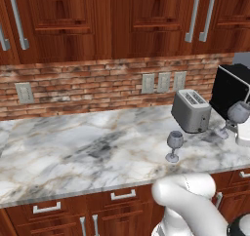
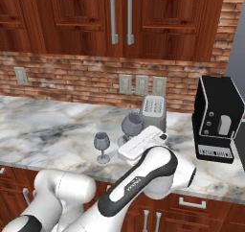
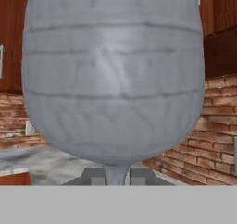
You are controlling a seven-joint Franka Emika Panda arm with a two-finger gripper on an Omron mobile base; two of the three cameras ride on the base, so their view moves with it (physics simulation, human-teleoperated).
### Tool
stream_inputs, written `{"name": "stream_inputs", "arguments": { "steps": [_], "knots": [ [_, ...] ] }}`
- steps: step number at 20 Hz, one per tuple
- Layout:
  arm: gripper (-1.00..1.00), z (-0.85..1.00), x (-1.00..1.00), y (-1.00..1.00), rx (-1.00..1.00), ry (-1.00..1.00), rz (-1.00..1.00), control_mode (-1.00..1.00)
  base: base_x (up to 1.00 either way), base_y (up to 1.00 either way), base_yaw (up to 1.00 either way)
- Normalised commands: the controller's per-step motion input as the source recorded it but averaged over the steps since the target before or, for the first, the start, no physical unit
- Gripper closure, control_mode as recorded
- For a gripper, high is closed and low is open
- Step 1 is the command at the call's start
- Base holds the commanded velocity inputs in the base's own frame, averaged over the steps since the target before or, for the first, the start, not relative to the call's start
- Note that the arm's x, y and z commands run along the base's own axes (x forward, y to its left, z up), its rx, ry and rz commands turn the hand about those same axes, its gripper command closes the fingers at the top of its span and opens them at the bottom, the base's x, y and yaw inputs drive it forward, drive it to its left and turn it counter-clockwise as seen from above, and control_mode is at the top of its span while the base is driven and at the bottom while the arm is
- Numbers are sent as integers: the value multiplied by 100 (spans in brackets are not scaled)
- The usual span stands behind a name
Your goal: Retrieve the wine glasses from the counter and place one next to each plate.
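- Grey-veined marble of the counter [image 1: 73, 147] carries only one wine glass: the free glass [image 1: 175, 146] stands upright at lower centre-right in the left base view, just in front of the toaster [image 1: 191, 111].
- The held glass [image 2: 131, 128] sits at centre frame in the right base view, touching the white hand; in the hand view its bowl [image 3: 113, 75] looms large.
- We see the gripper [image 3: 115, 177] at the bottom centre of the hand view, its grey fingertips [image 3: 95, 177] closed snugly either side of the stem.
- We judge the step in hand as securing the first glass; its foot has left the marble.
- Next we need a further straight upward lift, keeping the glass upright and clear of the toaster and the black appliance [image 2: 217, 121], before carrying it to a plate.
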Motion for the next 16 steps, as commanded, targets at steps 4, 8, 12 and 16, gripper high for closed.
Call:
{"name": "stream_inputs", "arguments": {
  "steps": [4,8,12,16],
  "knots": [
    [100,100,-65,61,0,0,15,-100,0,0,0],
    [100,100,-51,91,-3,-2,15,-100,0,0,0],
    [100,100,-56,85,-1,-6,12,-100,0,0,0],
    [100,87,-88,81,0,-9,17,-100,0,0,0]
  ]
}}
